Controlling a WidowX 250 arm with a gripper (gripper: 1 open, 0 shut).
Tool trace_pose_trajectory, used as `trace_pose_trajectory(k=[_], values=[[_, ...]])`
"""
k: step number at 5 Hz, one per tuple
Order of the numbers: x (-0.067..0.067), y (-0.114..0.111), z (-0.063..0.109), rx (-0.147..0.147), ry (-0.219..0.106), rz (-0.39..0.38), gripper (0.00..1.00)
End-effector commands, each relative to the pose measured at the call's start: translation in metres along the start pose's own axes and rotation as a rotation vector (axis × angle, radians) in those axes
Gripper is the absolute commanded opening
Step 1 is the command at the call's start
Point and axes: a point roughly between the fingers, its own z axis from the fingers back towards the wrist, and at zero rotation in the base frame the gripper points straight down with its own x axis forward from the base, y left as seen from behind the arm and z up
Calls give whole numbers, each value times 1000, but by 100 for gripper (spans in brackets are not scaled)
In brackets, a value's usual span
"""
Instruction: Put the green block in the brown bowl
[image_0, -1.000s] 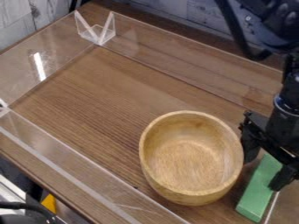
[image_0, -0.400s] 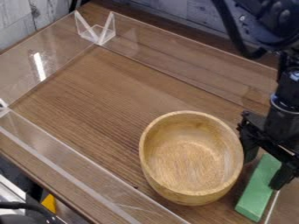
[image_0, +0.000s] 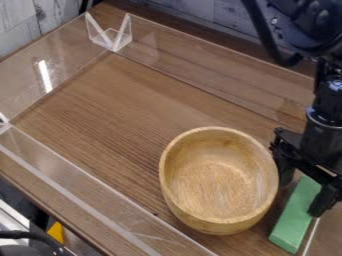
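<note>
While I look from where the one camera looks, the gripper (image_0: 302, 183) has its fingers spread apart, around or just over the far end of the green block (image_0: 290, 226); I cannot tell if they touch it. The block lies flat on the table (image_0: 120, 125), its near end coming out from under the tool, and the brown bowl (image_0: 214, 180) sits just beside the tool, on the side of the left finger. What could go wrong, I think, is a grip too close to the block's end: if the fingers close there, the long free part may hang down and turn, or slip out. Also, the bowl is so near that a finger which opens or swings to that side could push its rim, and a low lift could knock the block against it. Compared with the earlier frame of this same view, the block and bowl have not moved, the fingers are spread as before, and only the arm seems shifted a very little.
</note>
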Motion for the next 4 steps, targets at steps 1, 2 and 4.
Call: trace_pose_trajectory(k=[1, 2, 4], values=[[-6, 3, -13, 2, 53, 2, 100], [-7, 3, -12, -3, 63, 7, 100], [-8, -1, -4, -12, 80, 13, 0]])
